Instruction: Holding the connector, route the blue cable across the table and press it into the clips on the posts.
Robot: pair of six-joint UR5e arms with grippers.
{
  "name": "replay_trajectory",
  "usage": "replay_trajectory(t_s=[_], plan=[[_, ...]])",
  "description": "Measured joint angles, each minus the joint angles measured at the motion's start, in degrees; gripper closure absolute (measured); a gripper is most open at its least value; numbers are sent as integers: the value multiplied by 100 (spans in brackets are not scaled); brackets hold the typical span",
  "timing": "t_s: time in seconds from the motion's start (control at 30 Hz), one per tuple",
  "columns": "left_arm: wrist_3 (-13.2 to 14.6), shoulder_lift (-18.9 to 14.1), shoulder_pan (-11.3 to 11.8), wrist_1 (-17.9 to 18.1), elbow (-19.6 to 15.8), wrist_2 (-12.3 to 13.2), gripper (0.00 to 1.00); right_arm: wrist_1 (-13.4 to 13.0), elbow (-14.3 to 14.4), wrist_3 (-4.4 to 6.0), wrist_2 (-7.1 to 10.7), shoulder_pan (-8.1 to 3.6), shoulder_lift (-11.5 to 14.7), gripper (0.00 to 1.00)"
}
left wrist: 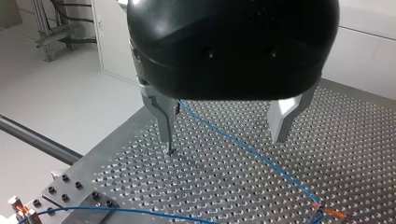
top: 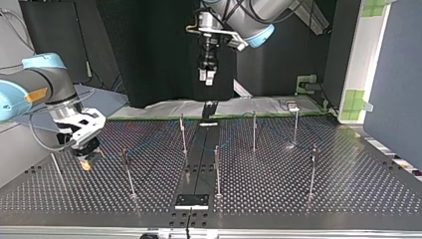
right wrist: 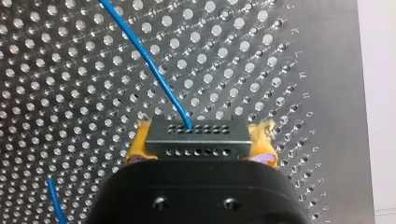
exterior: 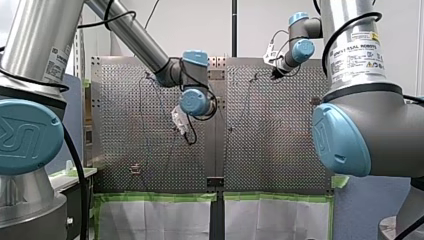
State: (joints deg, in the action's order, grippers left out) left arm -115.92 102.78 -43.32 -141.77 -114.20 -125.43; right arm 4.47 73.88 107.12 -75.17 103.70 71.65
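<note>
My right hand (right wrist: 201,142) is clamped on the connector (right wrist: 196,133), with its yellow pads (right wrist: 137,150) pressing on both ends, low over the desk (right wrist: 70,93). The blue cable (right wrist: 149,60) leaves the connector's upper row of holes and runs away ahead of it. A hard pull from here could drag the wire out of its hole or twist the connector between the pads.

In the left wrist view my left hand (left wrist: 224,145) hangs open and empty above the desk, well apart from the connector. The cable crosses the desk beneath the gap between its fingers. If that hand came down carelessly, a metal finger could pin or nick the wire.

In the top view the thin posts (top: 183,132) stand spread across the desk. The cable is too faint there to tell whether any of the clips holds it. Slack could loop round a post or ride past a clip unseated.

The front view shows the left hand well apart from the connector, and little more.
</note>
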Motion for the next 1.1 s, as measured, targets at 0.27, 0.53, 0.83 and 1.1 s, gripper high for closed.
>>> replay_trajectory(t_s=[0.27,0.53,0.83,1.1], plan=[[0,-1,-2,347,-348,-3,0,2,0,0,-1,-11,3,100],[1,3,-3,705,-706,-3,0,17,-2,0,-23,-22,7,100],[0,2,-3,1134,-1135,-3,0,41,-4,-27,-103,-40,9,100],[0,0,-3,1528,-1530,-3,0,135,-2,-147,-234,-39,22,100]])
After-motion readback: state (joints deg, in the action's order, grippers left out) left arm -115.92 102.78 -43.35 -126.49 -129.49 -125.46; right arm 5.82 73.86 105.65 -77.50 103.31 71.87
